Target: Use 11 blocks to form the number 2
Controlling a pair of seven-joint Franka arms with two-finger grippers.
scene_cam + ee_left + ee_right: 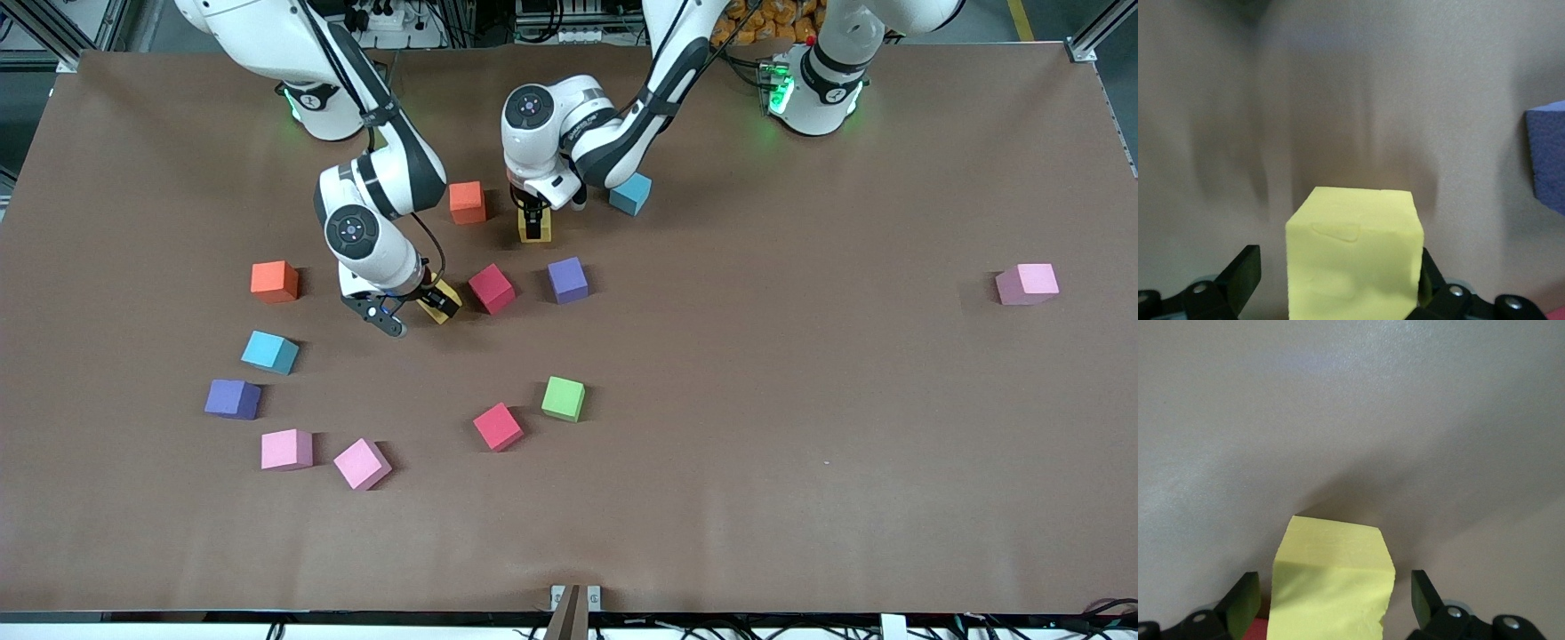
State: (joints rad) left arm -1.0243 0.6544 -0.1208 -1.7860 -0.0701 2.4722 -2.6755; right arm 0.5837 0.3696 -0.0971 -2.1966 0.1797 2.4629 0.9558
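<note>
Coloured blocks (492,289) lie scattered, no digit formed.

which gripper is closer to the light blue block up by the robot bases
Left. The left gripper is around a yellow block beside that light blue block; the right gripper is around another yellow block, well away from it.

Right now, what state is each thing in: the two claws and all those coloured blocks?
Left claw, open, down around one yellow block.
Right claw, open, down around the other yellow block.
Loose blocks, twelve lying singly on the table, none touching.
Number 2, not started.
</note>
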